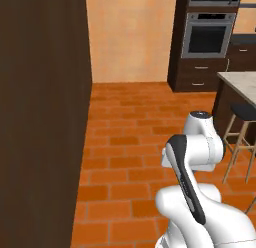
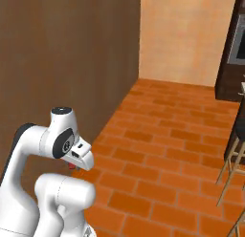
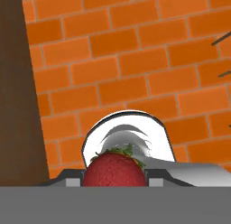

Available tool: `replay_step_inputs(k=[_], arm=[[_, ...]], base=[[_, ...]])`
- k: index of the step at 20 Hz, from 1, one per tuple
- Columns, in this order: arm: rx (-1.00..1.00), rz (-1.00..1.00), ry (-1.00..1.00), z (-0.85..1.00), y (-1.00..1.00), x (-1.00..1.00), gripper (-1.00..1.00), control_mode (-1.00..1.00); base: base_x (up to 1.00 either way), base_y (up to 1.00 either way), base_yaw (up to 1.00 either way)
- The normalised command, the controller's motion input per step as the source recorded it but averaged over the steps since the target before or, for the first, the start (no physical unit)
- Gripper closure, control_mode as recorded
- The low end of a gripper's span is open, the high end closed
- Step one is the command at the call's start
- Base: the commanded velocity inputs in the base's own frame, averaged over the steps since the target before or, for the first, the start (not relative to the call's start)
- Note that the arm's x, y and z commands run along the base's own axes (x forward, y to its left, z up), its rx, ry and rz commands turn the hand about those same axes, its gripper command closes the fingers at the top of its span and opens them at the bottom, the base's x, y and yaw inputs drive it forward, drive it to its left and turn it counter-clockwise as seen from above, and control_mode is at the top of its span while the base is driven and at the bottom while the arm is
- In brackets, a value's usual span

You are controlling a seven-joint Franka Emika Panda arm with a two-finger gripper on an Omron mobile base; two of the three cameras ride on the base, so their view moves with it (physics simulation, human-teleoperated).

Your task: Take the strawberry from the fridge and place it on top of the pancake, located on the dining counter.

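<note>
— The gripper (image 3: pixel 115 180) is pinched on the strawberry (image 3: pixel 115 170); in the hand view the berry sits at six o'clock, wedged between the two dark tips, leafy cap pointing up. From the right base view you just catch a red speck under the hand (image 2: pixel 80 155), tucked close to the arm's own body.

— What worries you?

— It's a small, rounded, glossy thing held by its sides. I'd guess a jolt as the base drives over to the counter could roll it out, and it would land on the floor (image 3: pixel 135 60). Squeeze harder and soft fruit might bruise instead.

— And around it?

— Nearest, the arm: smooth white shells with dark joints. Below, orange brick-pattern tiles with pale grout, flat and hard. At nine o'clock a tall dark wood panel (image 1: pixel 40 117), grainy and matte. Farther off, at three o'clock in the left base view, stools (image 1: pixel 242 127) with black seats and thin pale legs, and the edge of the counter (image 1: pixel 237 82), beige stone on a dark base. Farthest, at one o'clock, a steel wall oven (image 1: pixel 207 34) against the peach wall.
</note>
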Motion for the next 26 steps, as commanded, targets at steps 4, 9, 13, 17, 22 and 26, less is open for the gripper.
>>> replay_step_inputs(k=[4, 9, 13, 17, 22, 26], arm=[[0.00, 0.00, 0.00, 0.00, 0.00, 0.00, 1.00, 1.00], [0.00, 0.00, 0.00, 0.00, 0.00, 0.00, 1.00, 1.00], [0.00, 0.00, 0.00, 0.00, 0.00, 0.00, 1.00, 1.00], [0.00, 0.00, 0.00, 0.00, 0.00, 0.00, 1.00, 1.00], [0.00, 0.00, 0.00, 0.00, 0.00, 0.00, 1.00, 1.00], [0.00, 0.00, 0.00, 0.00, 0.00, 0.00, 1.00, 1.00]], base=[[0.61, -0.32, -0.69], [0.69, -0.26, -0.67], [0.89, -0.11, -0.60], [0.98, -0.07, -0.58], [1.00, 0.00, -0.57], [1.00, 0.00, -0.57]])
